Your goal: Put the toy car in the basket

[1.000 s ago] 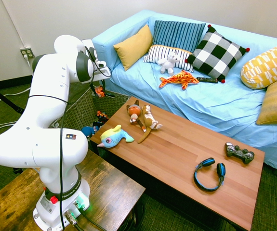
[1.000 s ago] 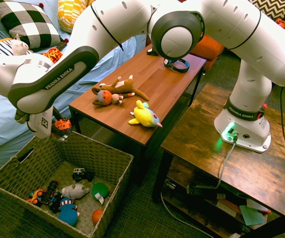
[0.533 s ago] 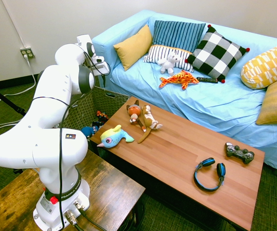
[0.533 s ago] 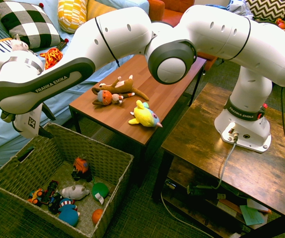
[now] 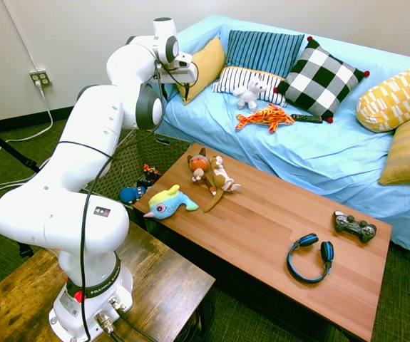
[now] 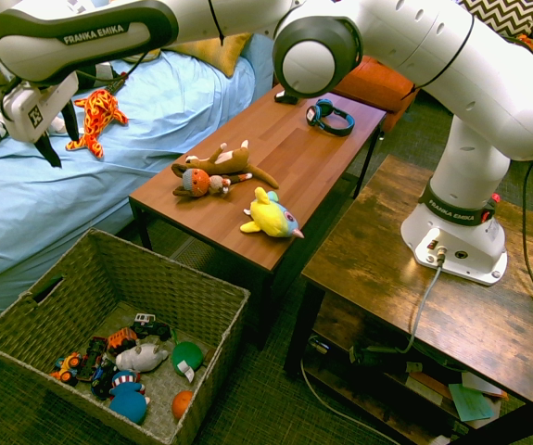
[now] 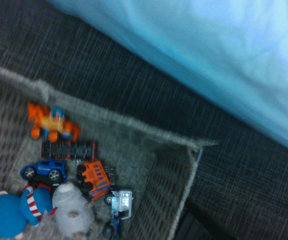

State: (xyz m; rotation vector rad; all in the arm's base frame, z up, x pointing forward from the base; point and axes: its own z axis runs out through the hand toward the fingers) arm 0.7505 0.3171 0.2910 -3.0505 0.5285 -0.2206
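Wrist view, blurrily, shows toy car (image 7: pixel 95 179) in basket (image 7: pixel 149 137).

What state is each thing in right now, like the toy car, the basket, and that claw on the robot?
toy car: lying inside the basket among other toys, released.
basket: on the floor beside the sofa, holding several toys.
end effector: raised above the basket's edge, fingers apart, holding nothing.
monkey plush: lying on the wooden table.
headphones: lying flat on the table's far end.
game controller: resting on the table, untouched.
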